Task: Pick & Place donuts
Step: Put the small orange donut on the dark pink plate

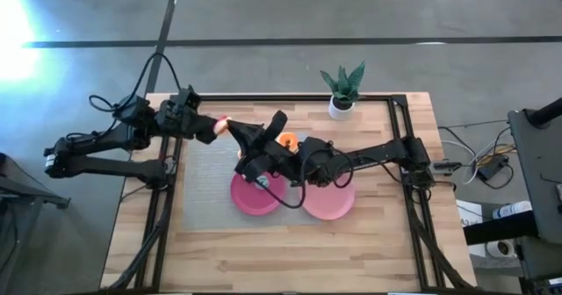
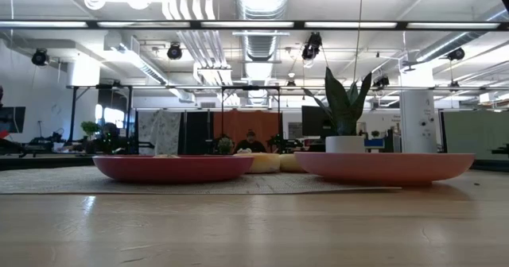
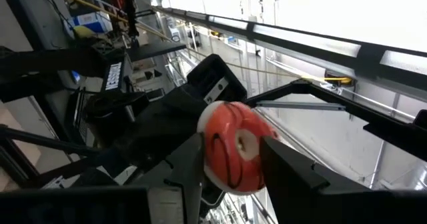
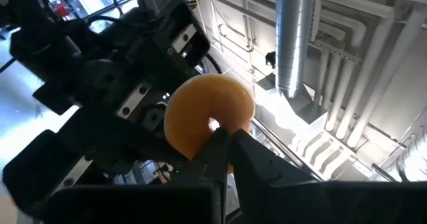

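A donut with red icing and dark stripes (image 3: 233, 154) hangs high above the mat, held in my left gripper (image 1: 217, 126), which reaches in from the table's left. Its tan underside (image 4: 203, 111) faces my right gripper (image 4: 225, 139). That gripper is shut and comes from the right, and its tips stand right at the underside, just below the hole. Another orange donut (image 1: 287, 140) lies on the mat beside the right arm. Pale donuts (image 2: 266, 162) rest on the mat behind the two plates. Neither gripper shows in the low view. My left gripper pinches the donut by two opposite sides of its rim (image 3: 263, 159), one finger on each side. The fingers come from the table's left, slanting upward. The donut stands on edge, icing toward the left wrist, lifted clear of the table. My right gripper's shut tips overlap the tan underside (image 4: 215, 125); whether they touch it, I cannot tell.
A magenta plate (image 1: 246, 200) and a pink plate (image 1: 332, 205) sit side by side on the grey mat (image 1: 200, 181), under the right arm. A potted plant (image 1: 342, 89) stands at the far edge. A black rail frame (image 1: 399, 128) borders the wooden table.
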You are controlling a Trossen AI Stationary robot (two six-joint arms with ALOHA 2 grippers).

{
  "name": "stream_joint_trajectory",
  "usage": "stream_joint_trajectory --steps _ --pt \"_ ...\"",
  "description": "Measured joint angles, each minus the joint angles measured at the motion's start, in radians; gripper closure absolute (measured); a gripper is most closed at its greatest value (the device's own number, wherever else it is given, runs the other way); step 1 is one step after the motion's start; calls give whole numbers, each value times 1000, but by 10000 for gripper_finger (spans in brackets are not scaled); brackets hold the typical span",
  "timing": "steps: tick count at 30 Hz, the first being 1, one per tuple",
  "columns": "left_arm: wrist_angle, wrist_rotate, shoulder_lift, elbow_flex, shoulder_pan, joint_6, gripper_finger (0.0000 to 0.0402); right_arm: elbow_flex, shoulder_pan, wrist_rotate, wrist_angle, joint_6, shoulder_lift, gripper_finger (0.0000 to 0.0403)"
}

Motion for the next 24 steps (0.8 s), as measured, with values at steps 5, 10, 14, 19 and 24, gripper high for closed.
stream_joint_trajectory --steps 5,10,14,19,24 --pt "1 16 0 0 21 -2 282 7 -10 -3 0 -1 0 394" --pt "2 33 0 0 47 -18 282 1 -16 -8 3 14 0 394" --pt "0 45 0 0 50 -19 282 -6 -27 -12 2 55 0 394" --pt "-2 46 0 0 62 -18 282 -12 -35 -13 2 74 0 394" --pt "-19 74 -1 0 102 -7 282 -14 -34 -1 11 70 0 394"
